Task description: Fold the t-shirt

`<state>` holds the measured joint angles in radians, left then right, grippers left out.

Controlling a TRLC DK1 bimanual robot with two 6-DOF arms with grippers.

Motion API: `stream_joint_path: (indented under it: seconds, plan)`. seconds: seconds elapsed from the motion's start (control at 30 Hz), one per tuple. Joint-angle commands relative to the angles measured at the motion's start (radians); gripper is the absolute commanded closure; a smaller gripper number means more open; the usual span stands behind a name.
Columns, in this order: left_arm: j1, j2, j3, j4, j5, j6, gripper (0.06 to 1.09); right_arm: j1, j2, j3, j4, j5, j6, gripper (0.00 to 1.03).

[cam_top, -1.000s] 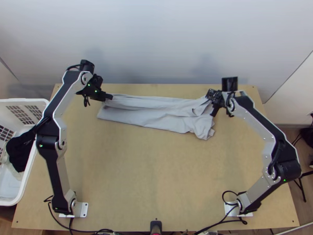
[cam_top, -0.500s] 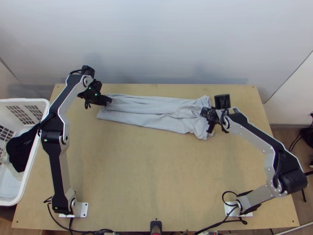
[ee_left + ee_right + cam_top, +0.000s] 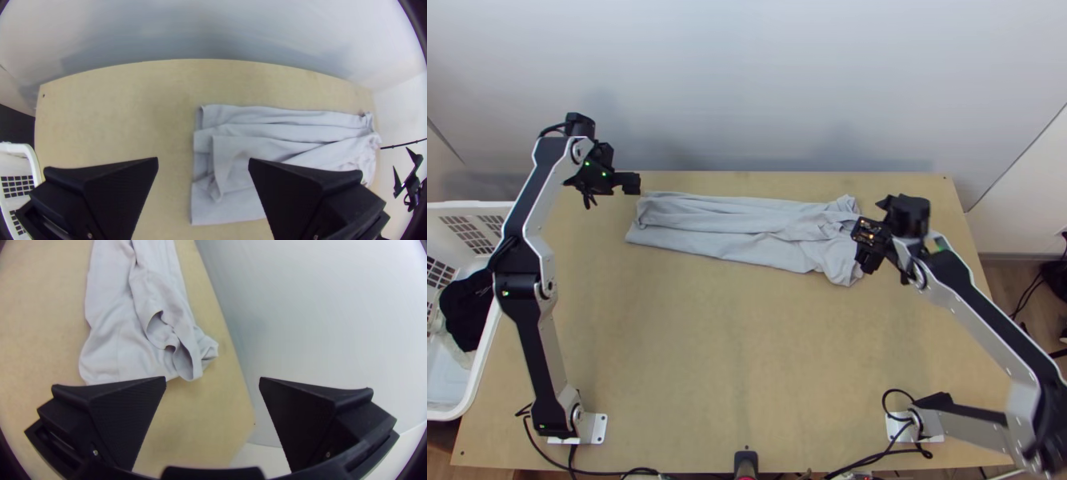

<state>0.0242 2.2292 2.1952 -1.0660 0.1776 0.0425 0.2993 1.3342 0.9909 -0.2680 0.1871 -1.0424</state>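
The light grey t-shirt (image 3: 747,228) lies as a long folded strip across the table's far part, its right end rumpled. My left gripper (image 3: 637,183) is just beyond the strip's left end; in the left wrist view my left gripper (image 3: 203,162) stands open, holding nothing, with the t-shirt (image 3: 284,133) below. At the strip's right end is my right gripper (image 3: 863,260), above or beside the cloth. In the right wrist view my right gripper (image 3: 212,382) is open and empty, and the rumpled end of the t-shirt (image 3: 129,338) shows loose folds.
A white laundry basket (image 3: 475,384) with a dark cloth (image 3: 465,312) in it stands at the left table edge. Behind the table (image 3: 747,360) rises a pale wall (image 3: 747,88). Cables run along the near edge.
The left gripper has let go of the cloth's left end and moved away to the far left. The right gripper has shifted toward the near right. The strip lies nearly as before.
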Motion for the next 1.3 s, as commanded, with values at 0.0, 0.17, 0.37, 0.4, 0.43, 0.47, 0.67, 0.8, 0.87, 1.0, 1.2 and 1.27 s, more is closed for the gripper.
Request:
stream_joint_path:
  seconds: [0.0, 0.17, 0.37, 0.4, 0.43, 0.47, 0.67, 0.8, 0.87, 1.0, 1.2, 1.27]
  plan:
    - [0.048, -0.062, -0.057, -0.038, 0.203, -0.061, 0.10, 0.064, -0.208, -0.037, -0.057, 0.035, 0.025, 0.03]
    - [0.103, -0.039, -0.150, -0.037, 0.381, -0.150, 0.10, 0.081, -0.217, 0.034, -0.117, 0.183, 0.185, 0.03]
    - [0.132, -0.003, -0.252, 0.012, 0.419, -0.124, 0.10, 0.047, -0.196, 0.236, -0.293, 0.186, 0.450, 0.03]
    - [0.132, -0.003, -0.264, 0.024, 0.419, -0.124, 0.10, 0.043, -0.196, 0.264, -0.327, 0.186, 0.486, 0.04]
    - [0.132, 0.000, -0.272, 0.032, 0.419, -0.124, 0.10, 0.044, -0.196, 0.288, -0.356, 0.186, 0.518, 0.03]
    - [0.132, 0.003, -0.276, 0.040, 0.419, -0.124, 0.10, 0.046, -0.198, 0.311, -0.381, 0.184, 0.548, 0.03]
    - [0.117, 0.024, -0.272, 0.103, 0.421, -0.139, 0.10, 0.113, -0.224, 0.410, -0.484, 0.184, 0.657, 0.04]
    - [0.095, 0.035, -0.256, 0.132, 0.421, -0.171, 0.10, 0.116, -0.227, 0.433, -0.511, 0.184, 0.662, 0.04]
    - [0.083, 0.035, -0.256, 0.144, 0.421, -0.170, 0.10, 0.116, -0.230, 0.434, -0.528, 0.184, 0.673, 0.04]
    - [0.062, 0.037, -0.256, 0.172, 0.422, -0.168, 0.11, 0.116, -0.240, 0.411, -0.553, 0.184, 0.703, 0.04]
    - [0.005, 0.067, -0.252, 0.159, 0.421, -0.148, 0.29, 0.129, -0.253, 0.370, -0.562, 0.184, 0.742, 0.04]
    - [-0.023, 0.099, -0.233, 0.155, 0.419, -0.136, 0.39, 0.133, -0.257, 0.364, -0.566, 0.183, 0.746, 0.04]
